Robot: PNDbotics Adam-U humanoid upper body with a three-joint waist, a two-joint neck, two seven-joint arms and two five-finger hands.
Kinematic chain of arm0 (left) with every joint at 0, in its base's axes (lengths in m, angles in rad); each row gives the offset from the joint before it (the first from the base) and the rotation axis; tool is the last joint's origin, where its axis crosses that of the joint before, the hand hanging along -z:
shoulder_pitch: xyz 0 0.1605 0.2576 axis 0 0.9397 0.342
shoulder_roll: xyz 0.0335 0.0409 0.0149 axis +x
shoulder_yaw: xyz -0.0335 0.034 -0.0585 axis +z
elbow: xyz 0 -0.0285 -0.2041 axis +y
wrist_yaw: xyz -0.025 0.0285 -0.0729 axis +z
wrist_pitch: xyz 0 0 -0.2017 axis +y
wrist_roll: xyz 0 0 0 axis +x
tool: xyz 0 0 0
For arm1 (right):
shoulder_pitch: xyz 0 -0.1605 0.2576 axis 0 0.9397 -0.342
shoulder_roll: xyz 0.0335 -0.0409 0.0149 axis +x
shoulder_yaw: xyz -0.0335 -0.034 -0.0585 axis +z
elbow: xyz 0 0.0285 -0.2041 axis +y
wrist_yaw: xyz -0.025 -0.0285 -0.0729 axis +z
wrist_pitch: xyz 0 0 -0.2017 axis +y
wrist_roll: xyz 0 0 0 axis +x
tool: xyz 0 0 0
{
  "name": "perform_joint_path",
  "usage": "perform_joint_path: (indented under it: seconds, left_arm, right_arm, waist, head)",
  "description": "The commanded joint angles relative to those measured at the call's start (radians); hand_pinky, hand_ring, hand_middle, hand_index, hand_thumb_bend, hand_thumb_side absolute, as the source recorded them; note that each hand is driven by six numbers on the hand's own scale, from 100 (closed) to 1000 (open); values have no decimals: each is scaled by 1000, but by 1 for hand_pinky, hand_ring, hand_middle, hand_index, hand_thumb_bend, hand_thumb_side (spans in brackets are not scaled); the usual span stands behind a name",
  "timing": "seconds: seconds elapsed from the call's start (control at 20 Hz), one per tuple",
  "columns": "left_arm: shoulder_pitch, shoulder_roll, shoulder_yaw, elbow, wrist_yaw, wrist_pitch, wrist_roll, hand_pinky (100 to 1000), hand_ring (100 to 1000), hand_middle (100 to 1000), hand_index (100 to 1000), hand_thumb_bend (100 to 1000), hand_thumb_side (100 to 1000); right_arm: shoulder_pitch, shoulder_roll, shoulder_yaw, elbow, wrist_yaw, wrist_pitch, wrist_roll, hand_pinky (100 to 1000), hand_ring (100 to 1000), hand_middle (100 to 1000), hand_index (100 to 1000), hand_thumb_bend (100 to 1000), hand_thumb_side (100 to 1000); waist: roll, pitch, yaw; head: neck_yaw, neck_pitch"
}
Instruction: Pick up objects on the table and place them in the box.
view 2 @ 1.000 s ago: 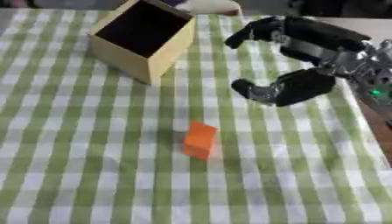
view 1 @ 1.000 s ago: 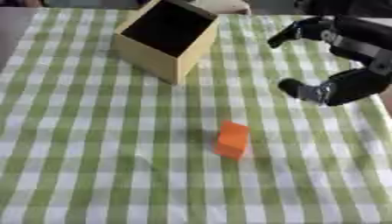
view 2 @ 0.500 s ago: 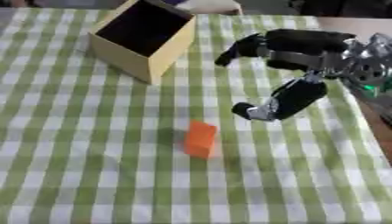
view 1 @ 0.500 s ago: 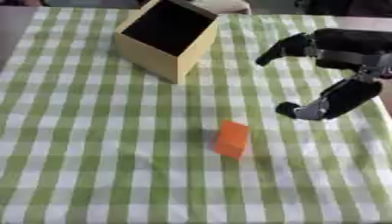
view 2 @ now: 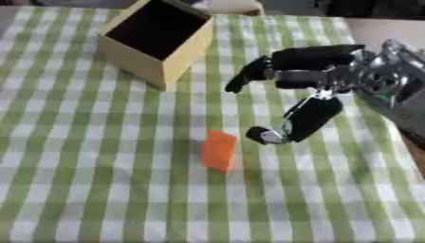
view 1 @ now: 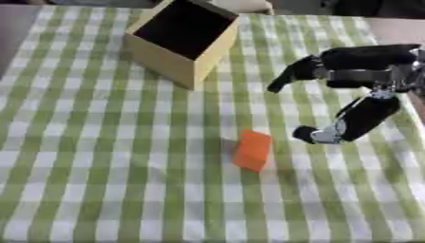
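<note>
While my right hand hangs spread wide and holding nothing just beside the orange block, which stands on the cloth well short of the box, my thumb could clip it and topple it.

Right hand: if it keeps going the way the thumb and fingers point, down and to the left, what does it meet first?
Most likely the orange block, just beyond the open right hand; depth is uncertain.

Green-white checked tablecloth covers table, slightly wrinkled
</note>
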Motion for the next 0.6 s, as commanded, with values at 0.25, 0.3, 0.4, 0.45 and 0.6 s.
perform_joint_path:
  seconds: [0.25,0.3,0.4,0.45,0.6]
  left_arm:
    - [-11,20,-4,-19,6,-2,-7,724,593,617,717,469,724]
    - [-11,20,-5,-19,6,-2,-7,724,593,617,716,468,724]
    - [-12,20,-6,-19,7,-2,-9,723,592,617,716,468,725]
    - [-13,19,-6,-19,7,-2,-10,723,592,616,716,467,725]
    - [-15,18,-8,-19,9,-2,-12,723,592,616,716,466,724]
  right_arm:
    - [-38,18,35,-14,71,15,46,918,930,851,961,349,533]
    - [-40,21,40,-14,80,17,50,918,931,854,961,356,540]
    - [-40,26,44,-14,99,23,55,917,931,856,960,360,547]
    - [-40,29,47,-14,109,26,56,916,931,854,959,358,544]
    - [-40,41,57,-14,127,43,66,915,930,850,955,347,534]
  waist:
    - [3,-16,5]
    - [3,-14,6]
    - [2,-12,7]
    - [2,-11,8]
    - [3,-7,11]
  head:
    - [-8,7]
    - [-8,7]
    - [-9,6]
    - [-9,5]
    - [-11,3]
